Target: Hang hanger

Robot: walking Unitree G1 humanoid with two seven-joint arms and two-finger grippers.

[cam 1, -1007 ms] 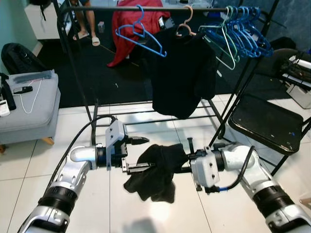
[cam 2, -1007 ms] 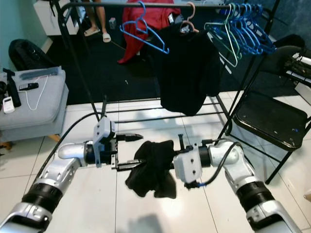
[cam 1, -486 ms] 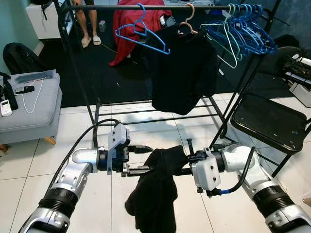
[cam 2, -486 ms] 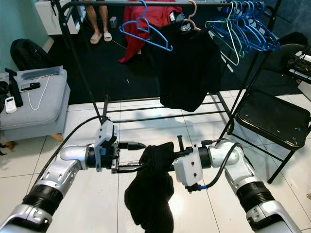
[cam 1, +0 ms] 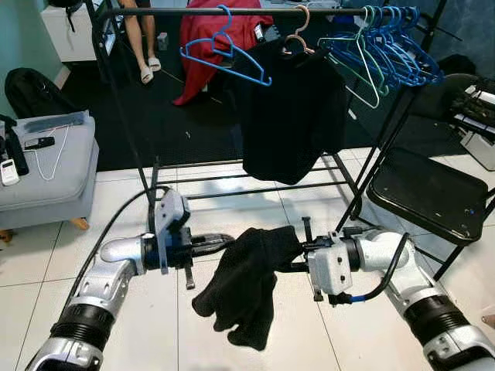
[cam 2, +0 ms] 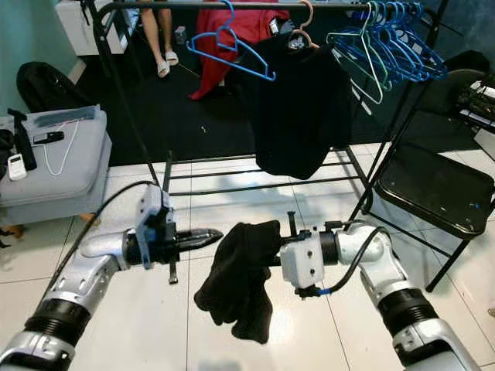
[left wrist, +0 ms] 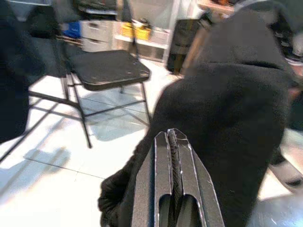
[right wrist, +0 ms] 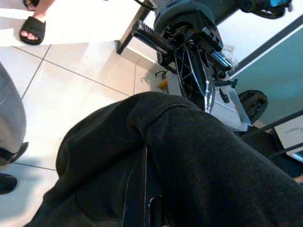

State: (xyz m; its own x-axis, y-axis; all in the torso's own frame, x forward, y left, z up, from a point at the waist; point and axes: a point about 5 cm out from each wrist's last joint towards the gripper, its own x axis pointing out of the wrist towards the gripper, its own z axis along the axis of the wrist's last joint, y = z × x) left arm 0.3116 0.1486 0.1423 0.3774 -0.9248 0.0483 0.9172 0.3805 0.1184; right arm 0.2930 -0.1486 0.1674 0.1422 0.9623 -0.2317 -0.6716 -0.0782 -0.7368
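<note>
**Left-eye view: black garment draped at the right gripper, left gripper just beside it**

Left-eye view, far left of the frame: a grey ottoman (cam 1: 46, 174) carries a white cable (cam 1: 48, 158) and a few small dark items, with a black bag (cam 1: 31, 93) behind it on the dark floor.

In the lower left the left gripper (cam 1: 220, 241) reaches toward mid-frame. Its two black fingers lie pressed together, which the left wrist view confirms, with nothing between them (left wrist: 173, 142). Their tip sits just beside the left edge of a black garment (cam 1: 247, 278); whether it touches the cloth cannot be told.

The garment hangs at lower centre above the white tile floor (cam 1: 155, 340), bunched at the top and trailing downward. Its upper right part drapes over the right gripper (cam 1: 298, 267), which comes in from the lower right. In the right wrist view the cloth (right wrist: 189, 161) covers the fingers, so whether they are open or clamped on it cannot be told. No hanger can be made out inside the cloth.

Across the top of the frame runs a black clothes rack (cam 1: 124, 93). From left to right it carries a blue hanger (cam 1: 224, 54), a black shirt (cam 1: 290, 108) on a tan hanger (cam 1: 296, 35), and a cluster of blue hangers (cam 1: 387, 50). A person's legs (cam 1: 139, 42) in sandals stand at upper left behind the rack, next to a red cloth (cam 1: 205, 39).

At the right edge stands a black folding chair (cam 1: 429, 193).
</note>
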